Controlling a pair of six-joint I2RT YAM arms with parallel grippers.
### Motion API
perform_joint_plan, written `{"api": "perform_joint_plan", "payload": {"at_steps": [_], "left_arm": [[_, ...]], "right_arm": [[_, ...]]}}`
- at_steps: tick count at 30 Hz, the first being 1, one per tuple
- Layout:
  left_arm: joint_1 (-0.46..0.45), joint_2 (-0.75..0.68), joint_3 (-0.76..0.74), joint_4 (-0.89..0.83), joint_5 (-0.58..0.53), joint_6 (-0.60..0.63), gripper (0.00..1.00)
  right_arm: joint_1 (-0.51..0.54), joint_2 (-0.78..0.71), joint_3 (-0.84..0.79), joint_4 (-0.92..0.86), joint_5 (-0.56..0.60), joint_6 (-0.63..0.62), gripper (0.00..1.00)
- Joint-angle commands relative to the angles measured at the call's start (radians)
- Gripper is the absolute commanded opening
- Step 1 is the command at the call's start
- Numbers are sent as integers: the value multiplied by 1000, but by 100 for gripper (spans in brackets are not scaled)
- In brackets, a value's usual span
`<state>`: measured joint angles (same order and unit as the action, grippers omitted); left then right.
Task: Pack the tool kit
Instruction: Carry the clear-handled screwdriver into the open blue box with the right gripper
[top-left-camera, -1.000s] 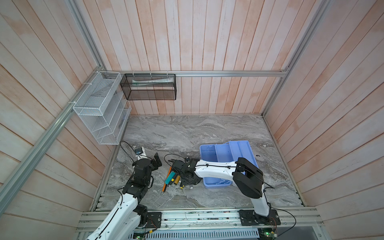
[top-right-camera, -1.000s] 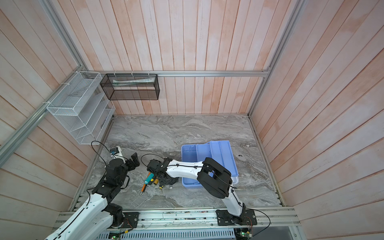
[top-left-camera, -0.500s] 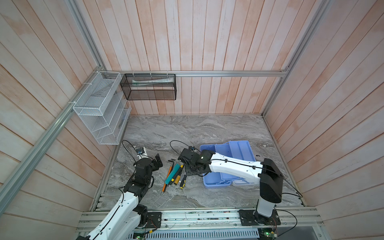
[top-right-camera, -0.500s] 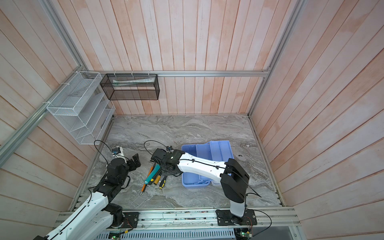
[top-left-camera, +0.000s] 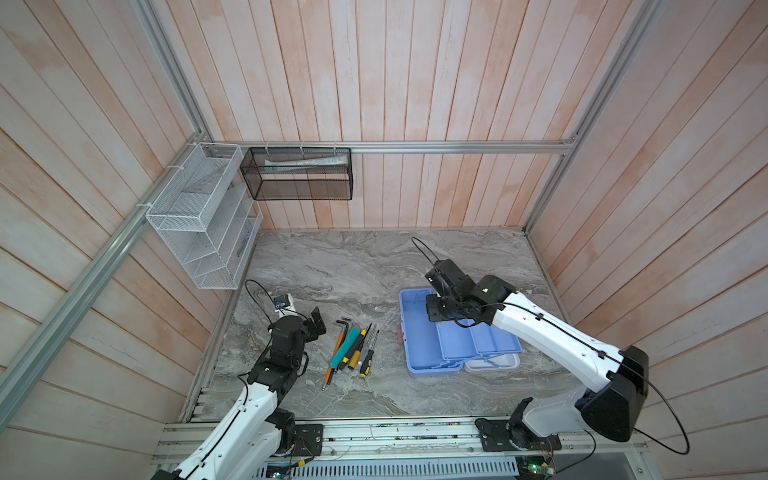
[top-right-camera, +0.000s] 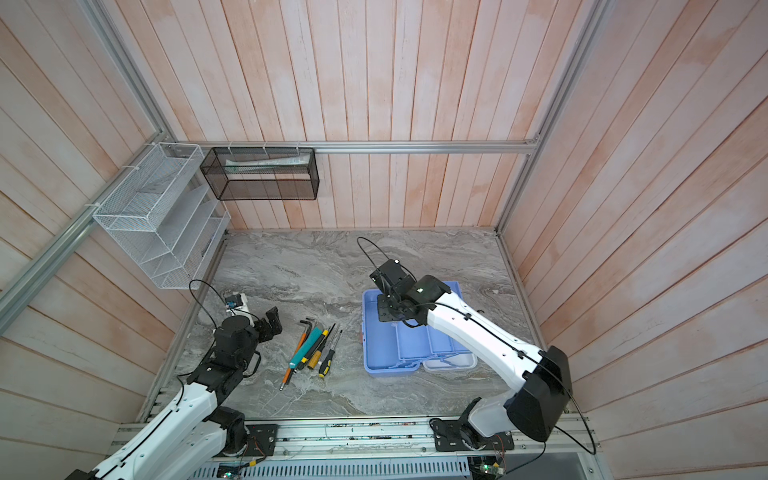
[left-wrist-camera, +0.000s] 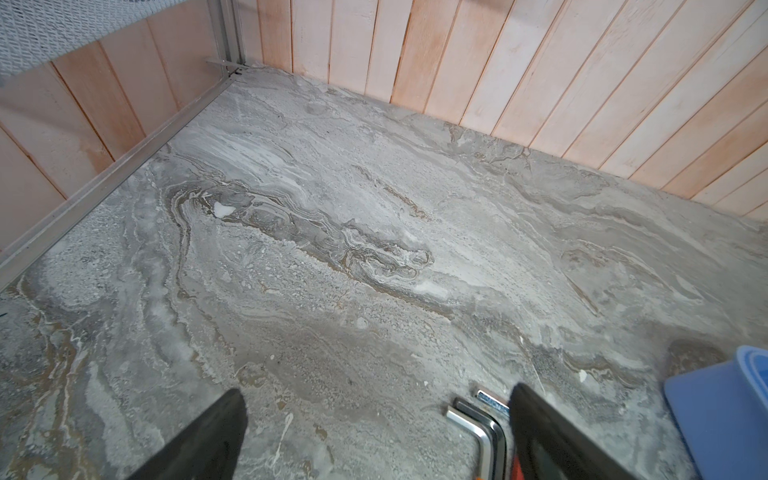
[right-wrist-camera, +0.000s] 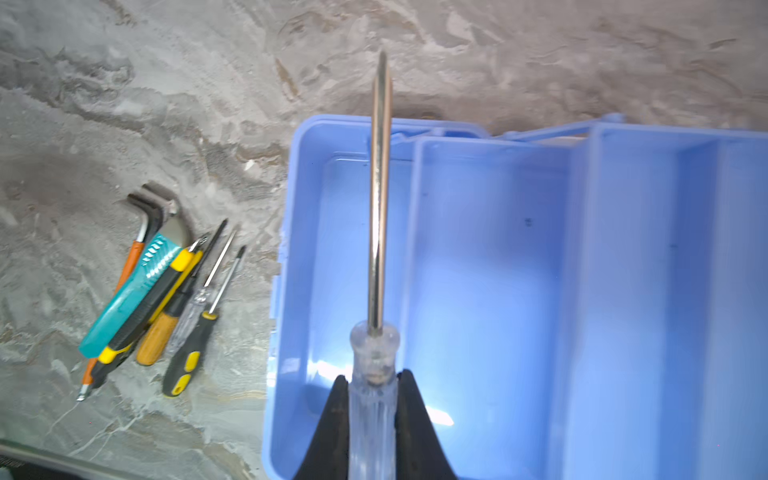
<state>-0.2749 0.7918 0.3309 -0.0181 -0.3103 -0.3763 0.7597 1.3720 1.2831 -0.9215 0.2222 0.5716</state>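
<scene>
We found our right gripper (right-wrist-camera: 372, 376) clamped on a clear-handled, metal-shafted screwdriver (right-wrist-camera: 379, 208) above the open light blue plastic case (right-wrist-camera: 332, 249); our left gripper (left-wrist-camera: 376, 390) gaped wide beside the loose tools (top-left-camera: 348, 345) on grey marble (left-wrist-camera: 374, 208).

Left claw (left-wrist-camera: 376, 395) gapes; right claw (right-wrist-camera: 372, 377) pinched, seemingly raised.

The marble tabletop (top-left-camera: 353, 266) carries tool pile (top-left-camera: 351, 351), blue case (top-left-camera: 417, 345).

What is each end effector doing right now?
Left end effector: open, holding nothing.
Right end effector: closed on a clear-handled screwdriver, above the blue case.
</scene>
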Motion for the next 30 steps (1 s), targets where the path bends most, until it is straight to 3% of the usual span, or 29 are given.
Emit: {"api": "perform_joint_plan", "payload": {"at_steps": [1, 11, 27, 30], "left_arm": [[5, 21, 32, 18, 21, 21, 100], [5, 24, 33, 20, 22, 23, 100], [5, 43, 39, 19, 21, 21, 100], [5, 40, 39, 19, 20, 22, 100]], "right_arm": [[-52, -68, -63, -57, 60, -82, 0], [-253, -139, -168, -36, 52, -199, 0], [-259, -85, -244, 33, -55, -226, 0], [-258, -83, -232, 20, -29, -222, 13]]}}
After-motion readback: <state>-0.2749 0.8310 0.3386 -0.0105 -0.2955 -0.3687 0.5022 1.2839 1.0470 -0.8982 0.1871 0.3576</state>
